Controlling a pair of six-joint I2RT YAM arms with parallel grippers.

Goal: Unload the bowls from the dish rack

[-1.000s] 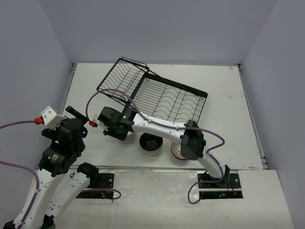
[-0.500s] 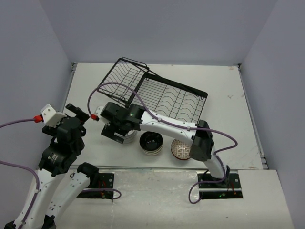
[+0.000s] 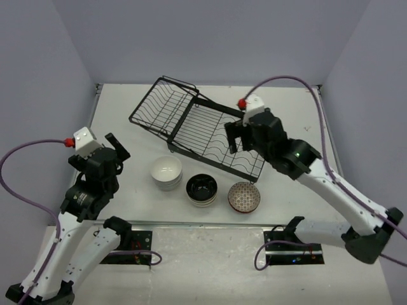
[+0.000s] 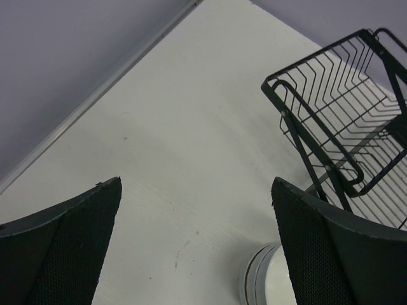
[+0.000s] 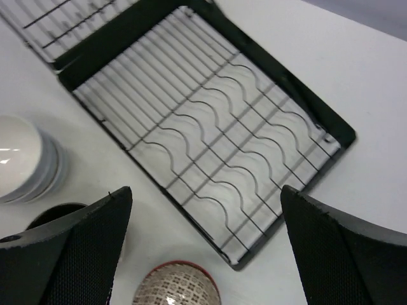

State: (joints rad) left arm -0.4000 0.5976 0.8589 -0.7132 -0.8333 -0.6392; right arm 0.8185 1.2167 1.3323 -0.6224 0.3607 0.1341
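Three groups of small round ceramic bowls (image 3: 201,189) stand in a row on the matte white table (image 3: 127,108), close to its near edge. From left to right we see a stack of glossy white bowls (image 3: 166,171), a stack whose top bowl is black inside (image 3: 201,185), and a brown scale-patterned bowl (image 3: 244,196); we cannot tell how many lie under it. All sit on the tabletop, just in front of the dish rack (image 3: 216,130) and apart from it.

Left of the white stack, the left gripper (image 3: 117,147) hangs over bare table with its jaws spread wide and nothing between them. Its textured black fingers (image 4: 63,248) frame open tabletop, the rim of the white stack and a corner of the rack.

Farther back, the right gripper (image 3: 235,136) hovers above the rack's flat section, jaws likewise wide apart and holding nothing.

The rack is thin black wire: a flat rectangle with wavy ridges, joined on its left to a tilted basket. White tabletop shows through both sections. It lies at an angle across the middle of the table. Bare surface runs to its left, its right and behind it, up to pale lilac walls (image 3: 210,38) on three sides.
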